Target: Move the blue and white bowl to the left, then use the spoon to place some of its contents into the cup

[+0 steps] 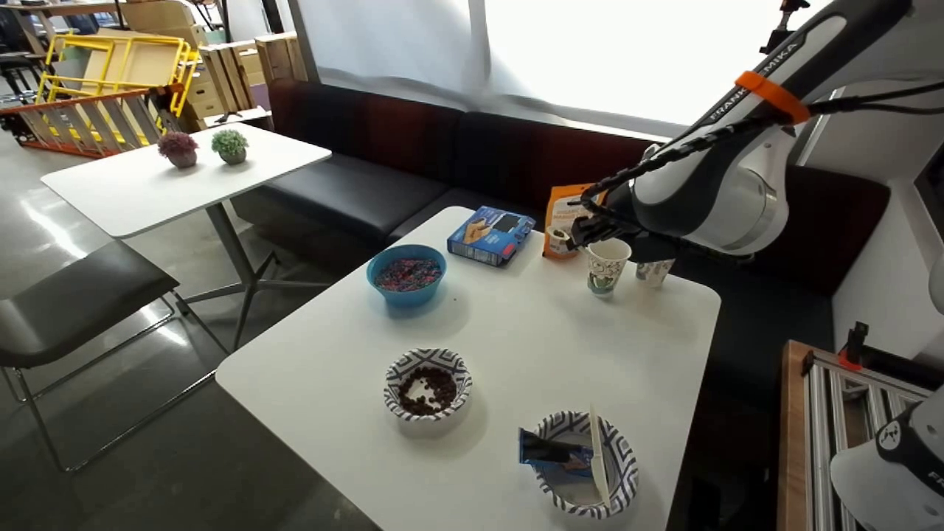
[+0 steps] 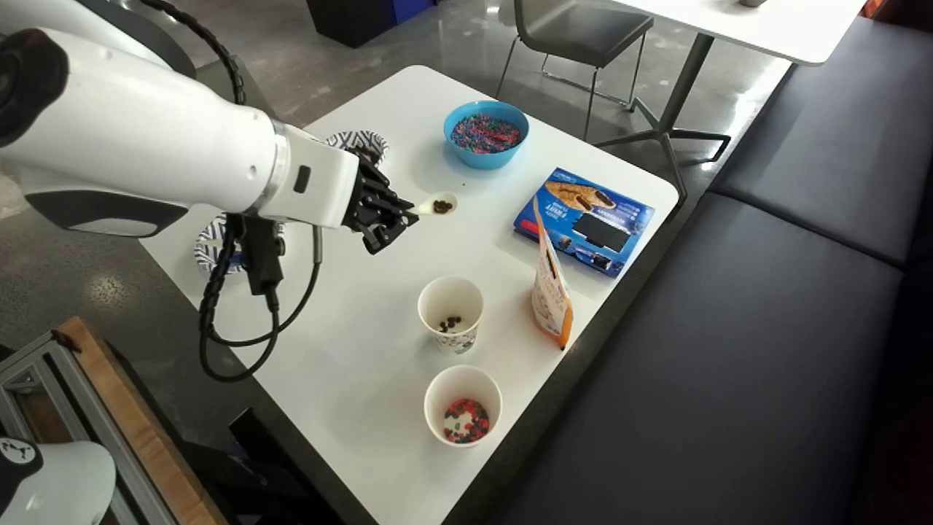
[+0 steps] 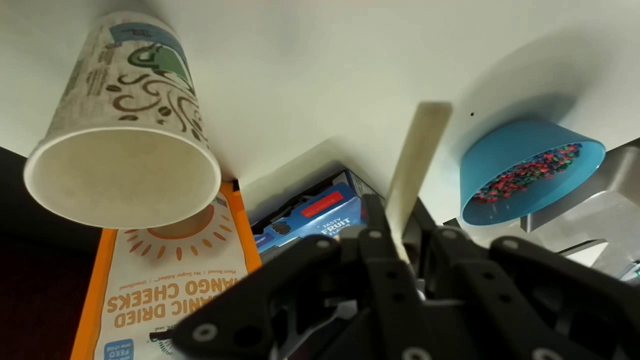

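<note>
The gripper (image 3: 398, 215) clamps the cream spoon (image 2: 430, 206); in an exterior view, bare tabletop (image 2: 437, 244) shows toward six o'clock, to the rim of the nearer paper cup (image 2: 452, 294).

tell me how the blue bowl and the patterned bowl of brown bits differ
The blue bowl is plain; the patterned bowl is blue and white. The blue bowl holds multicoloured bits; the patterned bowl holds brown bits with a bare middle patch. Both are round and upright on the table.
</note>
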`<state>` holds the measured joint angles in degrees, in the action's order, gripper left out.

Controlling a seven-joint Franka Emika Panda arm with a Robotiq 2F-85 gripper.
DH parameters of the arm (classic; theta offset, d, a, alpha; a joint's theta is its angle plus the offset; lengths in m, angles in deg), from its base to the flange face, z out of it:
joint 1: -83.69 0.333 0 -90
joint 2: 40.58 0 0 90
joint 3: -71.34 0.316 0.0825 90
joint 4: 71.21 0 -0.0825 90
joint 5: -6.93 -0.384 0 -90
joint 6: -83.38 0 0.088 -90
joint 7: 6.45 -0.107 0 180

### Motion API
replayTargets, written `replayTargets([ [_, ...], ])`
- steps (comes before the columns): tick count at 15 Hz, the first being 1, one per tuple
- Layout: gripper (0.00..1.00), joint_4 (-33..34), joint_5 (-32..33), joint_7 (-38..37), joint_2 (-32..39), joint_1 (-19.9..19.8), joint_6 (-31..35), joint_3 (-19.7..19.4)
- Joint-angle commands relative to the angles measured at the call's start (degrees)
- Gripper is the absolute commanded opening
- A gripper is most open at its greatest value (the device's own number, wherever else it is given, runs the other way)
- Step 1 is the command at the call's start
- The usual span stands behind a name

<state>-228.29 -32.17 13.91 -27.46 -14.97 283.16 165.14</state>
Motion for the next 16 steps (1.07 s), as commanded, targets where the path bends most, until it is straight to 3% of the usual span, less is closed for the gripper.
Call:
replayTargets([
  [1,0.04,-0.42,-1.89,-0.71,-2.28,-0.15,0.5,-0.52],
  [16,0.04,-0.03,-15.91,2.55,-5.17,-0.93,0.38,-3.09],
])
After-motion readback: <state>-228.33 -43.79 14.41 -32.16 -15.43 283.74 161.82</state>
